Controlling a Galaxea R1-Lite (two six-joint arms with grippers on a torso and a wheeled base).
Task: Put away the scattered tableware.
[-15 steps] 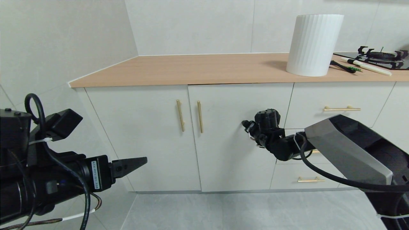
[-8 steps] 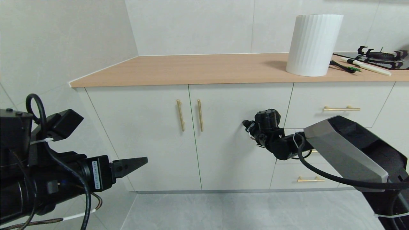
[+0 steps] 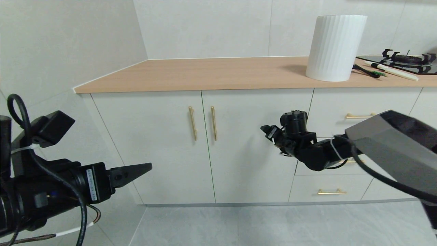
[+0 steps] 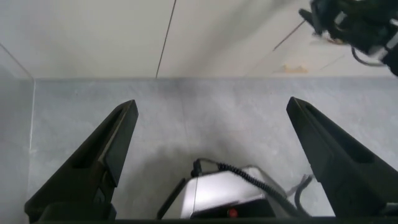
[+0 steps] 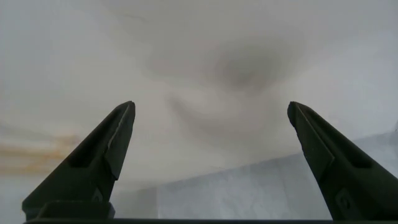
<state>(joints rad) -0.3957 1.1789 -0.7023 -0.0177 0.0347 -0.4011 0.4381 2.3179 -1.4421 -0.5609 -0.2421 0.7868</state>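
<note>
1. Up on the wooden counter (image 3: 205, 73), a tall white ribbed container (image 3: 336, 48) stood upright near the right end.
2. Just beside its base lay a dark-handled utensil (image 3: 366, 70) with a green end, and close behind that a long white utensil (image 3: 392, 72). Both lay between the container and the black stove burner (image 3: 408, 58). Exactly what kind of tableware they were was too small to tell.
3. Both utensils rested untouched, well apart from either arm.
4. The right gripper (image 3: 268, 131) hung below counter level, in front of the right-hand cabinet door (image 3: 252, 150) and near the stack of drawers (image 3: 358, 102) with gold handles.
5. From the right wrist, the right gripper (image 5: 211, 106) had its fingers (image 5: 106, 155) spread wide with nothing between them, facing a pale flat surface close ahead.
6. The left gripper (image 3: 145, 168) sat low at the left, before the left cabinet door (image 3: 153, 143), far from the utensils.
7. From the left wrist, the left gripper (image 4: 211, 104) was likewise spread wide and held nothing. It was aimed down at the grey floor (image 4: 217, 124), with the right gripper (image 4: 348, 25) showing farther off.
</note>
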